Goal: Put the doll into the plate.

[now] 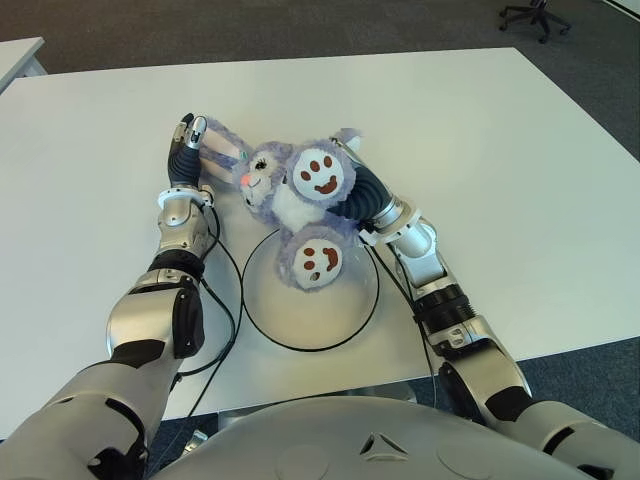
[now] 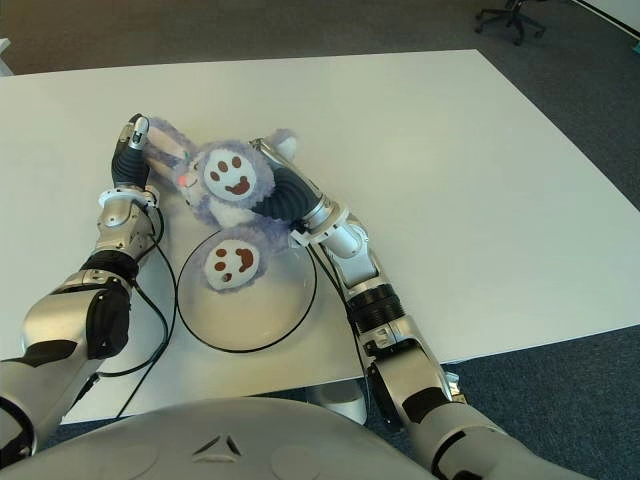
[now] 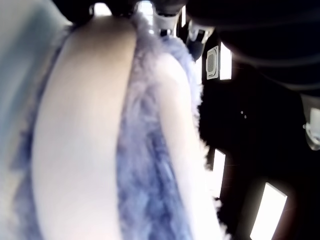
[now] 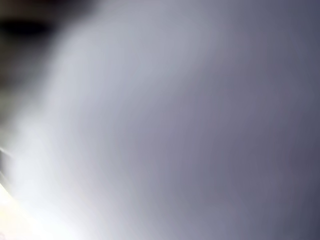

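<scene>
A purple plush rabbit doll [image 1: 288,198] with smiling soles hangs tilted between my two hands, at the far edge of the plate. One foot [image 1: 318,258] reaches over the clear, black-rimmed plate [image 1: 312,322], which lies on the white table near its front edge. My left hand [image 1: 187,148] is at the doll's long ears on its left side, fingers spread wide against an ear; the left wrist view shows that ear [image 3: 145,165] pressed close. My right hand [image 1: 362,196] pushes into the doll's body from the right and is mostly hidden by fur. The right wrist view is filled by a pale blur.
The white table [image 1: 480,150] stretches wide to the right of and beyond the doll. Black cables [image 1: 226,300] run from my left arm past the plate's left rim. An office chair [image 1: 535,15] stands on the dark floor far behind, and another table's corner [image 1: 15,55] shows at far left.
</scene>
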Controlling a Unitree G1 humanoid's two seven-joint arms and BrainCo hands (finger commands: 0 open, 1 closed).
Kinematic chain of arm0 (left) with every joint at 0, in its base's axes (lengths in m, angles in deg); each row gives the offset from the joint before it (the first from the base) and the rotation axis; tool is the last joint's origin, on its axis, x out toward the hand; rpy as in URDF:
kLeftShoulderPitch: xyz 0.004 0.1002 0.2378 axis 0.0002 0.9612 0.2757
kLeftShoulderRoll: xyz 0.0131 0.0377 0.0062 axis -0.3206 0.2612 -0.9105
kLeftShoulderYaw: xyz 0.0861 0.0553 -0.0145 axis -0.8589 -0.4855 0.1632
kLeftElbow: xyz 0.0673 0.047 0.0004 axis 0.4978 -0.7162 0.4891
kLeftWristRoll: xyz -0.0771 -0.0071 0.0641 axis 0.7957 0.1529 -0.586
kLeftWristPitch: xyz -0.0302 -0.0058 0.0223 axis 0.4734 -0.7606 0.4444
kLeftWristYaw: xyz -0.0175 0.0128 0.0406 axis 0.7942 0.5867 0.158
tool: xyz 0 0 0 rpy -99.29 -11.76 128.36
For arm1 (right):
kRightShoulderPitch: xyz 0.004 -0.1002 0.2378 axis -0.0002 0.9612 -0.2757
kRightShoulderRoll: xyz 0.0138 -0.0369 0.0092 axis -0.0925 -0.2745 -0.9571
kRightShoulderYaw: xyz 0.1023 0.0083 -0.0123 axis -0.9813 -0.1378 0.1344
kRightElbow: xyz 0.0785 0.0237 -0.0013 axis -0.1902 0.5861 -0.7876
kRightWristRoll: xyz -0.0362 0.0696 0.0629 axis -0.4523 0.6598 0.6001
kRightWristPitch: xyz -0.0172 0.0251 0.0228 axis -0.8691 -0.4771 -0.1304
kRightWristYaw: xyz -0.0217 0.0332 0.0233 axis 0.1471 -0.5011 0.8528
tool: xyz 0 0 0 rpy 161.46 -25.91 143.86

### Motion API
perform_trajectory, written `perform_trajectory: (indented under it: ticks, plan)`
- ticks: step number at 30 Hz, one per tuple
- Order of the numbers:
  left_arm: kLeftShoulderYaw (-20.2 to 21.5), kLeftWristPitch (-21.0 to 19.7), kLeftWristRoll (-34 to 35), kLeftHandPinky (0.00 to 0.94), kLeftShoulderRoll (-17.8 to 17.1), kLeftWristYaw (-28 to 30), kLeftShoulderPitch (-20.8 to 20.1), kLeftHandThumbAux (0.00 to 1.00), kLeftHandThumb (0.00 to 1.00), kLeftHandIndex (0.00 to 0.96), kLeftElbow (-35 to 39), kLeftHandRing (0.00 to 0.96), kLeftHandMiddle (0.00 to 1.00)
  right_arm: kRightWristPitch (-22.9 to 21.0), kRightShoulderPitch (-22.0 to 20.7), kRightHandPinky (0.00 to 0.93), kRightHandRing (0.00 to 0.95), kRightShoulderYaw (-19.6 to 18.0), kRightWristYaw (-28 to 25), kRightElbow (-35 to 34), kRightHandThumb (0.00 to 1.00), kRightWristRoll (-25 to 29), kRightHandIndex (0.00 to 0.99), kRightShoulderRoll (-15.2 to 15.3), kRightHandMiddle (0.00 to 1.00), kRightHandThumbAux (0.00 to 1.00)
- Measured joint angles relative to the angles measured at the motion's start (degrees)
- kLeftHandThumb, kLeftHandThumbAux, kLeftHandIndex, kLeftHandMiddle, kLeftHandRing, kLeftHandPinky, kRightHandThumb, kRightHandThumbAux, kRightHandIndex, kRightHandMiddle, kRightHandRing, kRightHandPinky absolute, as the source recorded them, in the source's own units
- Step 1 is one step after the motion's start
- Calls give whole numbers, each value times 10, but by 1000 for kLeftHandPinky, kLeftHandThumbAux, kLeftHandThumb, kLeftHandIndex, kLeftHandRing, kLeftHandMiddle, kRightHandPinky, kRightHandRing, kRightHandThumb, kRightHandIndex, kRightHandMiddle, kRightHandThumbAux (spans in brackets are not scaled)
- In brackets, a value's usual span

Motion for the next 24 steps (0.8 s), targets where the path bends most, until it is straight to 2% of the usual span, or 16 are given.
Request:
perform_trajectory:
  ticks: [24]
  plan:
    - [0, 0, -5, 0, 0, -4, 0, 392, 0, 0, 0, 38, 93, 40, 6, 820, 820, 11, -2, 22, 745, 4, 440, -8, 809, 706]
